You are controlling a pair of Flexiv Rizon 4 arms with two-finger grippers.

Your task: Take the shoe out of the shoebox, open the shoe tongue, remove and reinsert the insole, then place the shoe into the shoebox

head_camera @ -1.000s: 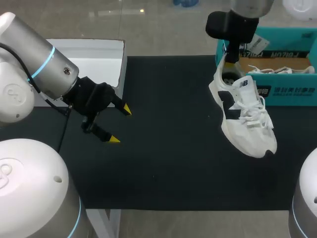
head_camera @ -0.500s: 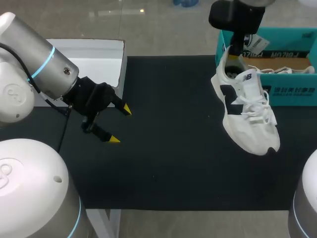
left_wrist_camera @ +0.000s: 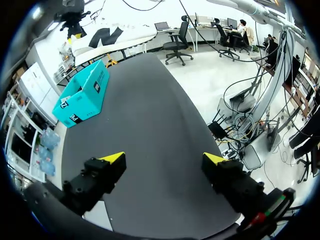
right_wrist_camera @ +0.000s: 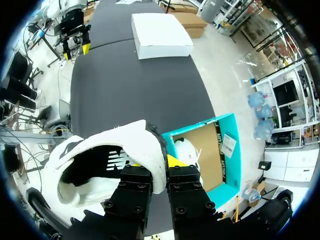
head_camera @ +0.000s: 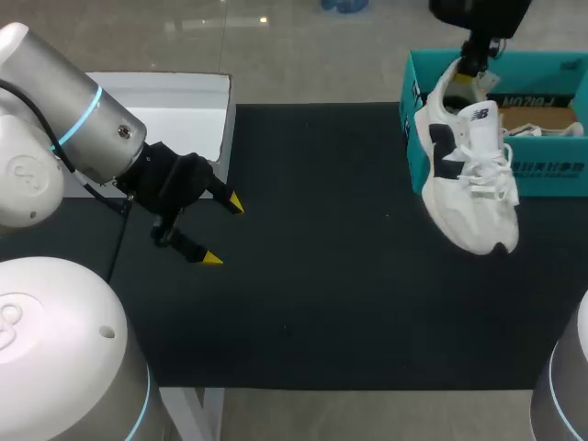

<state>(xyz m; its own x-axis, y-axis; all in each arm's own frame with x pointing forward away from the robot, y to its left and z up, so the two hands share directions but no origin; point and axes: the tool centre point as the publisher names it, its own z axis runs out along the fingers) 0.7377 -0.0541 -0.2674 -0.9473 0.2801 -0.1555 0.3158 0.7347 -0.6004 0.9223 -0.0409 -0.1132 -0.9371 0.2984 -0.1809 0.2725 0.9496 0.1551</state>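
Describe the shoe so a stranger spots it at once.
Find the teal cardboard shoebox at the black table's far right. Just by it, the right arm's jaws hold a white lace-up sneaker with dark side panels by its heel, toe down, in mid-air.

White-and-black shoe (head_camera: 470,193), teal shoebox (head_camera: 553,178)

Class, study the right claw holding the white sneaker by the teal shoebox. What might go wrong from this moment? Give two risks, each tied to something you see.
1. The right claw pinches only the heel collar, so the sneaker hangs toe-down and may slip or swing.
2. Its toe seems to hang outside the shoebox wall, so lowering it from here might catch the rim or shove the box.
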